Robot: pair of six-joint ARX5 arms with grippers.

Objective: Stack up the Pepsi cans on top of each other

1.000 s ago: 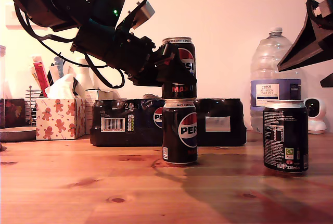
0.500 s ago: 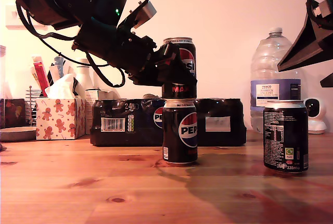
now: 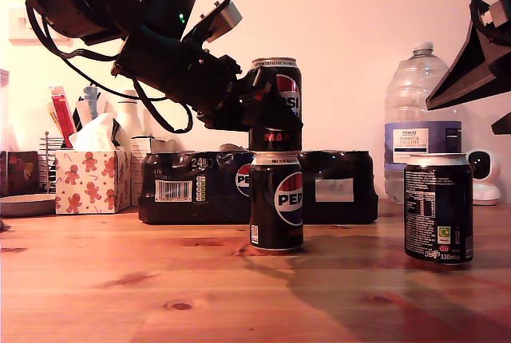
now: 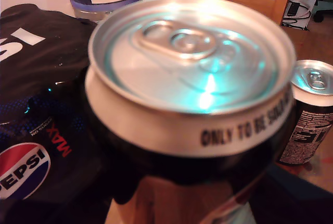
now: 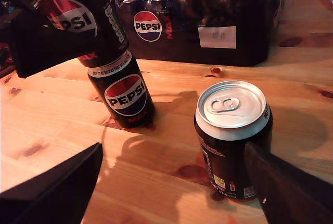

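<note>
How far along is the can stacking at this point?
One can stands as the base. My first end effector holds a second can on top of it, not yet released. The third can waits on the table below my open second end effector.

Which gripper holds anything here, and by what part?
My first gripper clamps the upper black Pepsi can around its middle and lower body; my second gripper holds nothing.
</note>
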